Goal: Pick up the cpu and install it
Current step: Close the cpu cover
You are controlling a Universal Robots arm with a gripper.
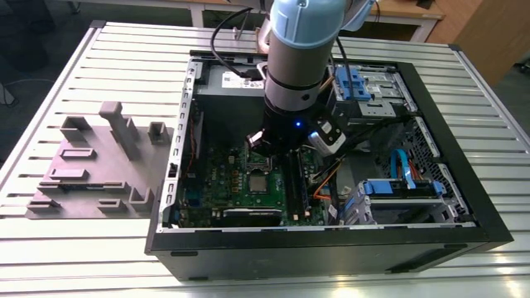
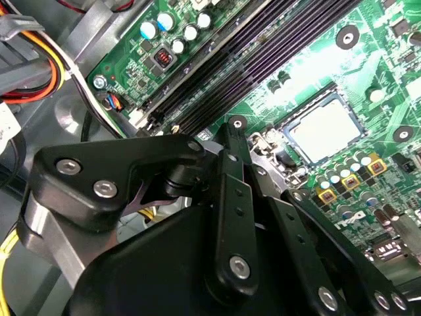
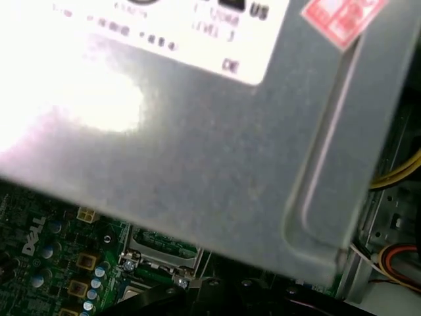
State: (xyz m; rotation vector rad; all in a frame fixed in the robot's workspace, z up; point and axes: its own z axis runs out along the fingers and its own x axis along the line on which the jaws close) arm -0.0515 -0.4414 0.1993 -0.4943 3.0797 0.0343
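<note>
The cpu (image 1: 259,184) is a small pale silver square lying flat in its socket on the green motherboard (image 1: 220,186), inside the open computer case. In the second wrist view the cpu (image 2: 327,128) sits squarely inside the socket border, with nothing touching it. My gripper (image 1: 267,151) hangs inside the case just past the far side of the socket, above the raised metal socket frame (image 1: 260,163). Its black linkage (image 2: 230,197) fills the near part of the second wrist view, apart from the cpu. The socket frame (image 3: 161,253) also shows in the first wrist view.
The big grey box with a white label (image 3: 197,145) stands close behind the gripper. Black memory slots (image 2: 263,59) run beside the socket. Drive cages with blue latches (image 1: 398,189) and cable bundles (image 2: 26,85) crowd the exterior view's right. A grey fixture (image 1: 91,167) stands on the slatted table.
</note>
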